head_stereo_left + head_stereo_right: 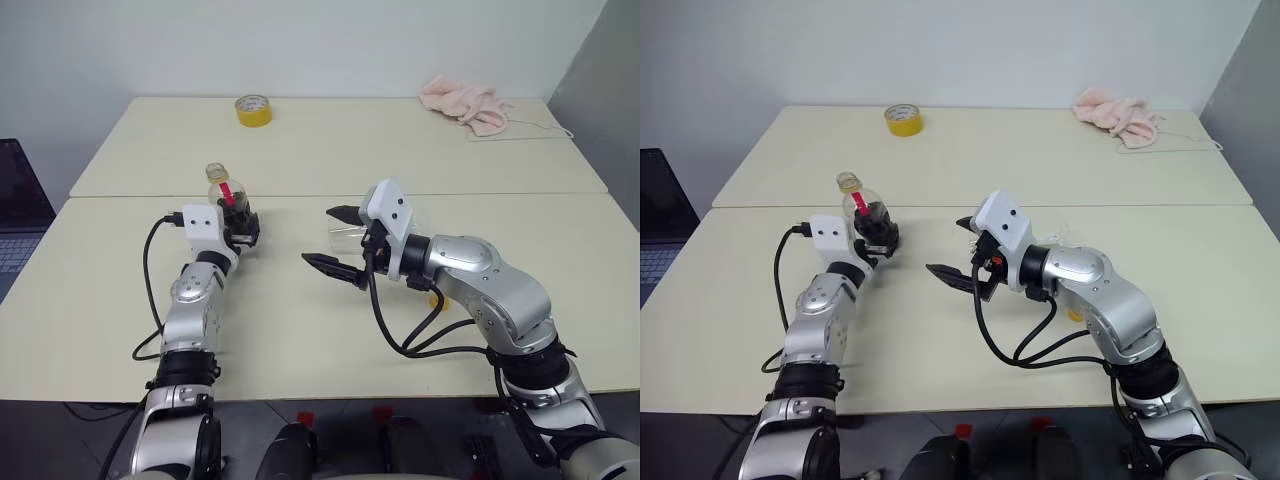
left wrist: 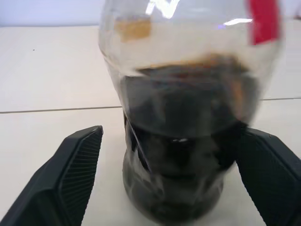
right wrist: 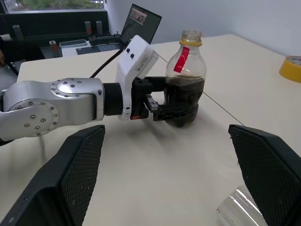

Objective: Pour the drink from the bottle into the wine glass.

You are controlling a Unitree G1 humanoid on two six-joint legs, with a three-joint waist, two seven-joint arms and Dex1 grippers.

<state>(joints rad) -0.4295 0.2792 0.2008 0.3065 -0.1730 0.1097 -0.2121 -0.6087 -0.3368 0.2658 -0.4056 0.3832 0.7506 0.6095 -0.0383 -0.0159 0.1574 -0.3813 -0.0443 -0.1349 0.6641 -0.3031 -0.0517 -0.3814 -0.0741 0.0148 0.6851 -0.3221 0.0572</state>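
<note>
Table [image 1: 330, 160] — bottle [image 1: 228, 200], tape roll [image 1: 253, 110], cloth [image 1: 465, 102]

bottle [image 3: 185, 80]: clear, red label strip, yellow-orange neck ring
drink [image 2: 186, 155]: dark brown, nearly black
tape roll [image 1: 253, 110]: yellow
cloth [image 1: 463, 102]: pale pink
counter [image 1: 330, 150]: cream
hand fingers [image 3: 77, 176]: black, cross-hatched

Tape roll [image 1: 253, 110], pink cloth [image 1: 463, 102], laptop [image 3: 139, 23]

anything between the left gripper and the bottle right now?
No. The left gripper is open with its fingers on either side of the bottle, which stands upright on the table. There is a visible gap to one side, and nothing lies in it.
</note>
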